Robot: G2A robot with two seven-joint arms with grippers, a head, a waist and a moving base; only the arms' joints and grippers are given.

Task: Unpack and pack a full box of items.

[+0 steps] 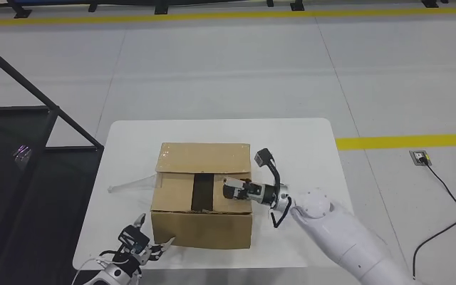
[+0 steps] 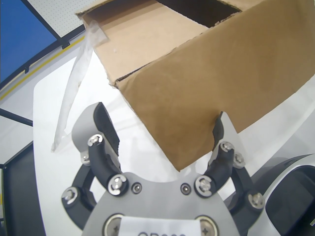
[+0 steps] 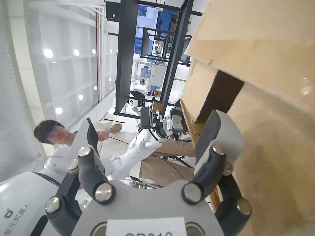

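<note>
Brown cardboard box (image 1: pixel 203 217) on a smooth white table (image 1: pixel 306 142), floppy clear tape (image 2: pixel 73 82) hanging off it; left gripper (image 2: pixel 160 110) and right gripper (image 3: pixel 151 119) both spread apart

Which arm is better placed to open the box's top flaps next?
Probably the right. The right gripper is open at the top of the box, beside the dark gap between the flaps. The left gripper, also open, sits low at the box's near bottom corner.
</note>
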